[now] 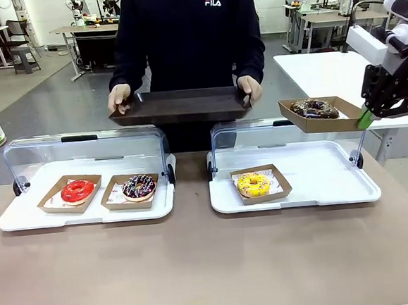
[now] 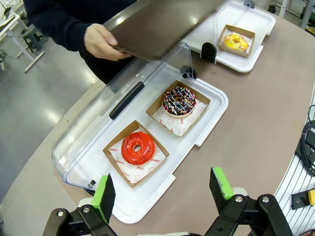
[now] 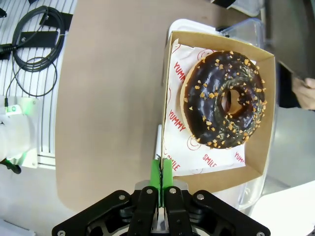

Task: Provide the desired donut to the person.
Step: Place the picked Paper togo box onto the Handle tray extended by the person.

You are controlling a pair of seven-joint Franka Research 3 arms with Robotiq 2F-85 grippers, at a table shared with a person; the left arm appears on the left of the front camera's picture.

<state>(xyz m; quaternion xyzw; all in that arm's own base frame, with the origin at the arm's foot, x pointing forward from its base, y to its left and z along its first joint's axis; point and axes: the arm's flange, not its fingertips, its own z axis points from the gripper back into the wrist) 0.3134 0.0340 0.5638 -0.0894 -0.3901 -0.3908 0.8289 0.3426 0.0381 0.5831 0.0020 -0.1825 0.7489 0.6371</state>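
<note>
Chocolate donut (image 1: 314, 108) (nut-sprinkled) sits in a cardboard boat (image 1: 308, 124) held aloft over the back of the right display case (image 1: 300, 203), with the right gripper (image 1: 365, 118) clenched on one side wall of the boat. Open air separates the boat's far edge from the person's dark tray (image 1: 179, 106). The left gripper (image 2: 162, 184) hangs released.

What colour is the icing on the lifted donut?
Donut: dark chocolate, tan crumbs; clearest in right wrist view.

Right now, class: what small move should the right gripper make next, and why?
Probably carry the cardboard tray with the chocolate donut over to the dark serving tray the person holds out; the right gripper pinches the cardboard's edge in mid-air.
</note>
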